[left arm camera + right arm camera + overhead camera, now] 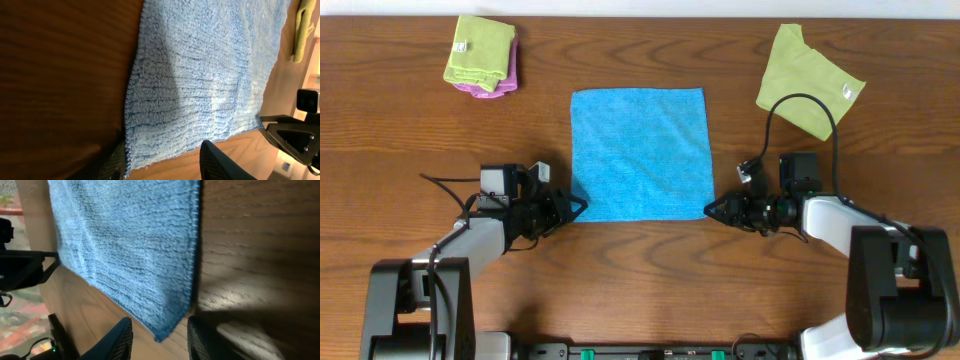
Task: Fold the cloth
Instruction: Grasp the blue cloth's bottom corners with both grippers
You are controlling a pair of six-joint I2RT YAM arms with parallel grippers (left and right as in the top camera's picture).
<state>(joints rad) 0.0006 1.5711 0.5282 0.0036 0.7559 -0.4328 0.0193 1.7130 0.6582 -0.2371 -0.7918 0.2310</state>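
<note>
cloth (640, 152): fluffy microfibre, matt (ribbed pile) | table (400, 130): grained wood, slight sheen | fingers (119, 341): smooth dark plastic

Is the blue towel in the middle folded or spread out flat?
Spread flat. The blue towel lies as one full square, all four corners out, nothing doubled over.

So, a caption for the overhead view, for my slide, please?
Left claw and right claw open at the near corners of the flat blue cloth on the table.
</note>
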